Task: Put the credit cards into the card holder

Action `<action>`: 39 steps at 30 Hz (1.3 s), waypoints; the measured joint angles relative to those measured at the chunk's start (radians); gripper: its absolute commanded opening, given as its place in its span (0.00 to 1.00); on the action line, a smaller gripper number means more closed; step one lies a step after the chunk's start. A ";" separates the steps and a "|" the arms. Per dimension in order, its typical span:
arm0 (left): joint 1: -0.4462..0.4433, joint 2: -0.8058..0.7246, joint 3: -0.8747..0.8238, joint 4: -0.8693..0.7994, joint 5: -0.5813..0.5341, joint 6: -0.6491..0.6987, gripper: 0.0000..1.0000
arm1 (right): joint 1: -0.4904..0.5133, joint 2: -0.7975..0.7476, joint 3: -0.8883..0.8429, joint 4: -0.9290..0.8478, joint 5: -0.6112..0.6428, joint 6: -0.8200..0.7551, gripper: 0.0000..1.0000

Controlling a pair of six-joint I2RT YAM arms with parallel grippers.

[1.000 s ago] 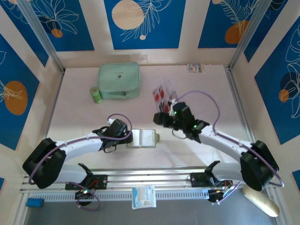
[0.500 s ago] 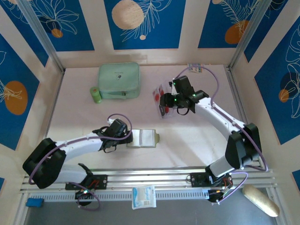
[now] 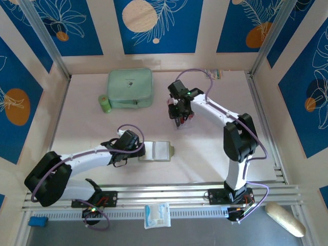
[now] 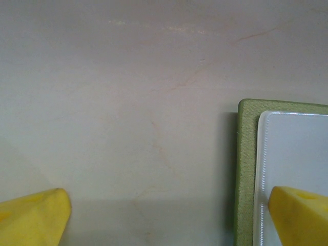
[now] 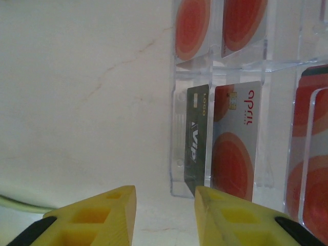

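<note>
The credit cards (image 5: 236,148) stand upright in a clear plastic rack: a dark green one (image 5: 197,138) at the left, pale ones with red round marks beside and behind it. My right gripper (image 5: 165,215) hovers just short of the rack's left end, open with a narrow gap and nothing between its yellow fingers (image 5: 97,215). In the top view it (image 3: 179,117) sits over the rack at the table's middle back. The olive-green card holder (image 3: 160,151) lies open, pale pocket (image 4: 292,154) up. My left gripper (image 4: 169,220) is wide open at its left edge, the right finger (image 4: 300,215) over the pocket.
A mint-green zip case (image 3: 130,88) and a small green roll (image 3: 104,103) lie at the back left. A small printed packet (image 3: 213,74) is by the back wall on the right. Patterned walls and metal posts (image 3: 264,46) close in the table.
My right arm has swung from the table's middle back over the card rack, and its jaws have narrowed. The left arm and card holder have not moved.
</note>
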 measured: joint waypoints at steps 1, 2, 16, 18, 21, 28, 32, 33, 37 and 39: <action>0.000 0.000 0.000 0.001 0.000 0.000 1.00 | 0.006 0.018 0.016 -0.014 0.016 -0.005 0.34; 0.000 0.000 0.000 0.001 0.000 0.000 1.00 | 0.011 0.037 0.030 -0.027 0.034 -0.010 0.33; 0.000 -0.017 -0.020 0.021 0.000 0.000 1.00 | 0.038 0.178 0.133 -0.127 0.180 -0.034 0.29; 0.000 -0.017 -0.021 0.022 0.000 0.000 1.00 | 0.039 0.190 0.139 -0.131 0.187 -0.037 0.29; 0.000 -0.019 -0.023 0.024 0.000 0.000 1.00 | 0.039 0.197 0.143 -0.136 0.193 -0.038 0.25; 0.000 -0.021 -0.026 0.028 0.000 0.000 1.00 | 0.038 0.197 0.145 -0.140 0.193 -0.043 0.12; 0.000 -0.021 -0.026 0.028 0.000 0.000 1.00 | 0.038 0.197 0.146 -0.139 0.189 -0.044 0.04; 0.000 -0.021 -0.026 0.028 0.000 0.000 1.00 | 0.037 0.197 0.148 -0.138 0.188 -0.043 0.02; 0.000 -0.021 -0.026 0.028 0.000 0.000 1.00 | 0.037 0.197 0.148 -0.137 0.181 -0.048 0.00; 0.000 -0.021 -0.026 0.028 0.000 0.000 1.00 | 0.037 0.196 0.148 -0.135 0.177 -0.050 0.00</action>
